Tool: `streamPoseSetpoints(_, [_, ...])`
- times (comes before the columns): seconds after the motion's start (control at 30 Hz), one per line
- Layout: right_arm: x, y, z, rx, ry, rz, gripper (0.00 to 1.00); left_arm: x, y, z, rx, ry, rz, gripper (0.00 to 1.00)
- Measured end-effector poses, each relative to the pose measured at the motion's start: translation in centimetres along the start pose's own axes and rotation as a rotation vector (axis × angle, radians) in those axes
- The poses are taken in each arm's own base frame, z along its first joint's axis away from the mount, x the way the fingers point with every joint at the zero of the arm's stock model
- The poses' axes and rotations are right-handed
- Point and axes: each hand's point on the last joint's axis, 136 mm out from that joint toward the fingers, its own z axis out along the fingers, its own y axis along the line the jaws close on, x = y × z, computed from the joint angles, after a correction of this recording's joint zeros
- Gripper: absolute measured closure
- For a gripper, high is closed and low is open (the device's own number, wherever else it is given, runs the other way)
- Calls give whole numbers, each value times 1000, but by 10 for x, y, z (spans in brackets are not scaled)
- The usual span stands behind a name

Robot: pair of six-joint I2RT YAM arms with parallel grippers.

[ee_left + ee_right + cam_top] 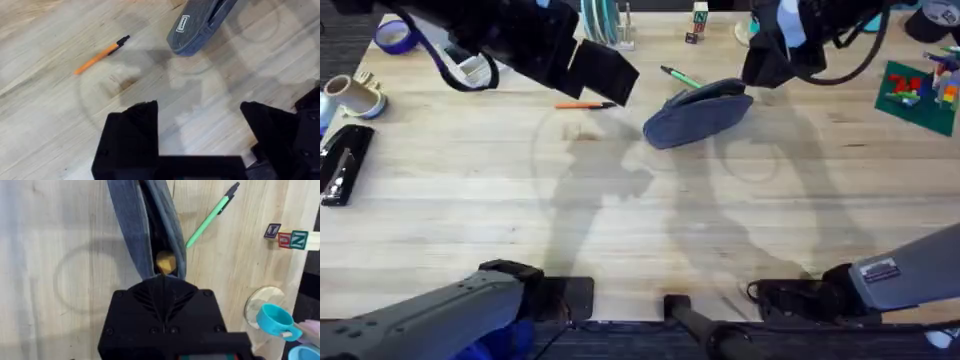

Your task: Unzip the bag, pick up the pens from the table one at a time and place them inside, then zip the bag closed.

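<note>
Light wooden table (470, 220) with grey-blue bag (700, 113), orange pen (582, 104), green pen (680, 77)

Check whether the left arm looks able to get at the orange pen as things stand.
Probably yes. The left gripper hangs open above bare table, and the orange pen lies alone ahead of it, apart from the bag, with nothing between.

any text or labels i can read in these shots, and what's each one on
Letter blocks by the table edge: the blue one looks like "I", the green one like "N"; the red one between them is too blurred to read.
Small label on the end of the bag: too small to read.
White sticker on the right arm: print too small to read.
Neither pen, orange or green, shows readable print.
</note>
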Motion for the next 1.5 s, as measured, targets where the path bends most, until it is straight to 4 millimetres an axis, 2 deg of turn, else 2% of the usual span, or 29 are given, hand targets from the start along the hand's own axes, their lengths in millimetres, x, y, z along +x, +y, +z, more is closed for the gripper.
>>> streamPoseSetpoints(0.43, [13,-5,30,-46,-13,-13,973,0,0,0,0,0,-3,5])
streamPoseSetpoints(1.03, [25,3,73,-152,-41,23,974,0,0,0,0,0,-3,6])
streamPoseSetpoints(1.23, [26,7,82,-178,-53,35,972,0,0,0,0,0,-3,6])
streamPoseSetpoints(1.5, [26,7,83,-181,-56,36,955,0,0,0,0,-1,-3,6])
